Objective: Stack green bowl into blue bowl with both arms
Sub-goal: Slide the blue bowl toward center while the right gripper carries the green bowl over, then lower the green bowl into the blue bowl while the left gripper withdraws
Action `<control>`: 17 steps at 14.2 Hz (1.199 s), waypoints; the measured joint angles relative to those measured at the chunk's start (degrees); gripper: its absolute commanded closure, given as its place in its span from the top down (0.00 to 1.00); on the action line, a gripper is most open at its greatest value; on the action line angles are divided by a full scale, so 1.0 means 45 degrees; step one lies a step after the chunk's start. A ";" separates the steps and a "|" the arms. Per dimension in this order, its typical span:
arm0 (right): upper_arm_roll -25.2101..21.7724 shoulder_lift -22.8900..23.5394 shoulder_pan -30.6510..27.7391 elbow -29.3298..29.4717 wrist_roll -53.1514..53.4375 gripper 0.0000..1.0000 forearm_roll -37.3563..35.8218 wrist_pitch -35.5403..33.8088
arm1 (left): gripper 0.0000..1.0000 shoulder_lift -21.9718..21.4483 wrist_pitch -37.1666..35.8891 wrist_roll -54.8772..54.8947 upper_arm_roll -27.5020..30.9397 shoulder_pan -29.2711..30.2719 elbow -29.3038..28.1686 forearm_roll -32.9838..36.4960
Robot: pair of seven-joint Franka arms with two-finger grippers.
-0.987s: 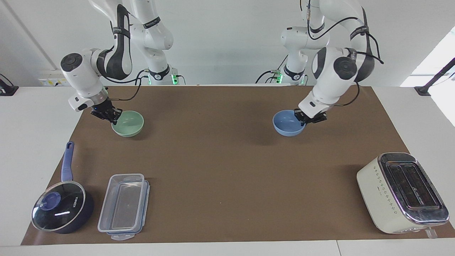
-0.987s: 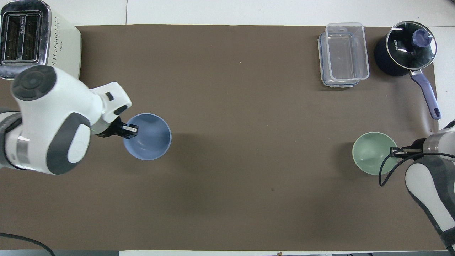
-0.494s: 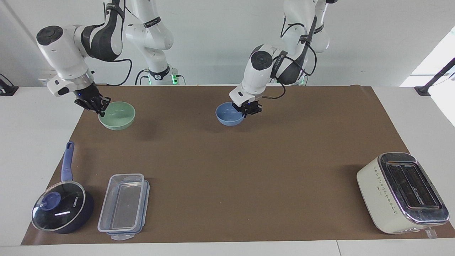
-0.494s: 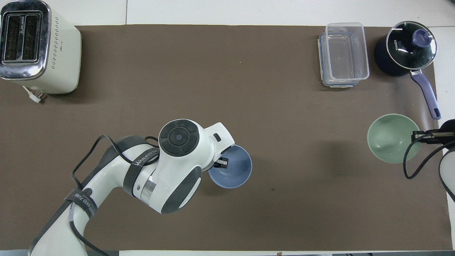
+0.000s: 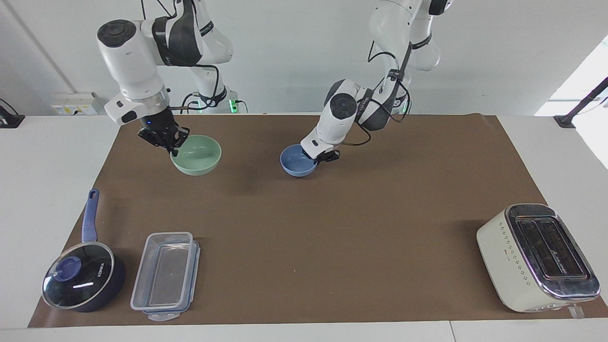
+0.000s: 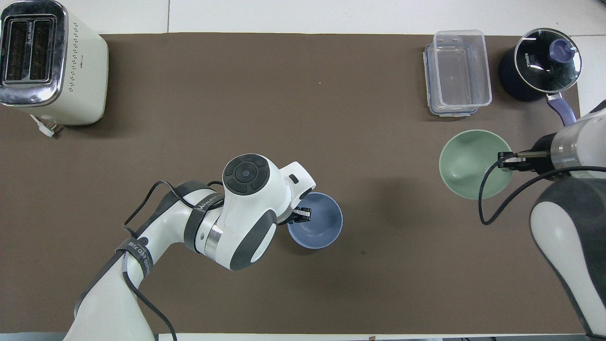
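We see the left end effector (image 5: 319, 156) pinching the rim of the blue bowl (image 5: 297, 161), on the edge toward the left arm's end of the worktop. The bowl is low over the middle of the brown mat (image 5: 332, 228); we cannot tell whether its base touches the mat. In the overhead view the same end effector (image 6: 301, 215) sits at the bowl's rim (image 6: 316, 226), with the arm's wrist and forearm covering the mat just beside it.

The right end effector (image 5: 164, 139) is pressed onto the rim of the green bowl (image 5: 196, 155) and holds it up over the mat, toward the right arm's end of the worktop. From above, this end effector (image 6: 507, 161) grips the green bowl (image 6: 471, 163) on its outer edge.

The two bowls are apart, with a stretch of bare mat between them.

Under and past the right end effector, farther from the robots, lie a clear plastic container (image 5: 164, 274) and a dark blue saucepan (image 5: 83, 280) with a glass lid, side by side; the saucepan's handle (image 6: 561, 106) points toward the right arm's wrist. A cream toaster (image 5: 536, 259) stands well away from the left end effector, at the mat's corner.
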 measured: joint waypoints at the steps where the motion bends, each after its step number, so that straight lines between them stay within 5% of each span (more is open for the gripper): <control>1: -0.0009 0.0036 0.0506 0.0028 0.0747 0.00 0.0208 0.0000 | 0.99 0.0037 0.0025 0.0000 0.0000 -0.0001 0.0018 -0.0003; 5: 0.0013 0.0149 0.1958 0.0064 0.2578 0.00 0.1349 0.0003 | 1.00 0.0014 0.0122 -0.0011 0.0007 0.0009 0.0091 -0.0017; 8: 0.0007 0.0514 0.3068 0.0065 0.3949 0.00 0.1429 0.0185 | 1.00 -0.0853 -0.1087 0.0014 0.0201 0.0616 0.0523 -0.0023; 12: 0.0018 0.1422 0.4607 0.0039 0.5525 0.00 0.1434 0.1144 | 1.00 -0.2752 -0.3856 0.1580 0.0405 0.3932 0.1506 0.0180; 17: 0.0026 0.2400 0.5499 -0.0600 0.5592 0.00 0.1677 0.2770 | 1.00 -0.3452 -0.5550 0.4748 0.0495 0.7597 0.2025 0.1499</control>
